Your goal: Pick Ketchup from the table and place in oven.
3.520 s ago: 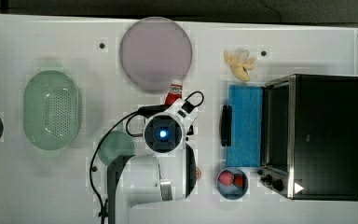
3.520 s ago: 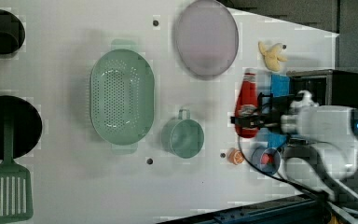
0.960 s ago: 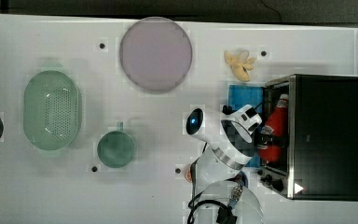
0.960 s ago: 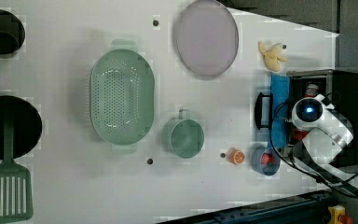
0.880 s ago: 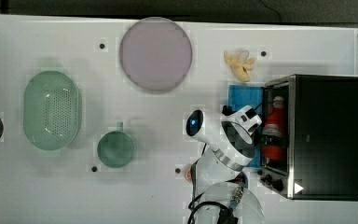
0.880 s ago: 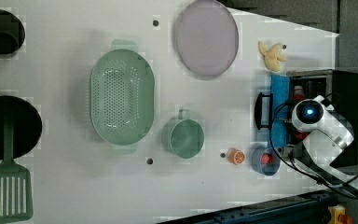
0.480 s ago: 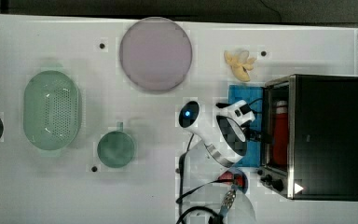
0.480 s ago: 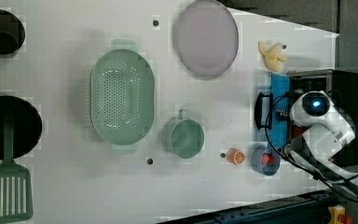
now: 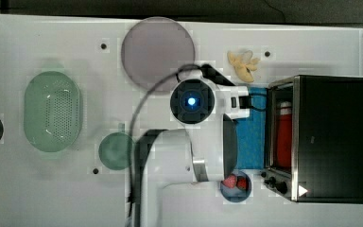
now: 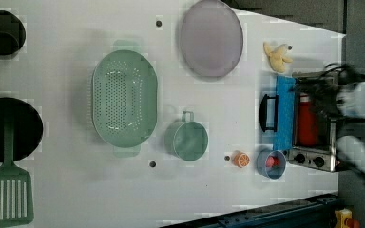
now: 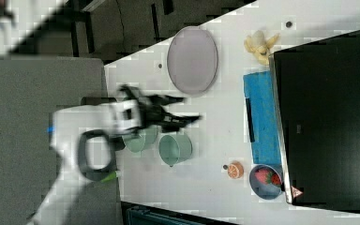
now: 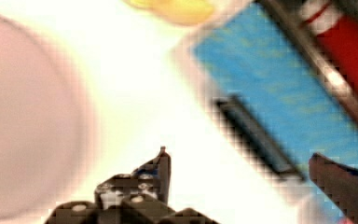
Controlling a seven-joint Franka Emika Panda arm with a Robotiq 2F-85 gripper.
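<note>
My fingers [image 12: 242,172] stand spread wide with nothing between them; in the wrist view one dark fingertip [image 12: 163,163] and the other frame bare bench and the oven door's black handle [image 12: 256,135]. Taking the oven [image 9: 326,137] as landmark: the fingers sit outside it, beyond the lowered blue door [image 9: 251,127], on the side away from the cavity. The ketchup [image 9: 283,137] lies inside the oven cavity, just behind the door opening, clear of the fingers. Its long axis runs parallel to the oven's front edge, white cap [image 9: 285,106] towards the banana-side end. Judgement: placement looks complete; any next move depends on backing straight away from the oven across the white bench [image 9: 52,189] without catching the door.
</note>
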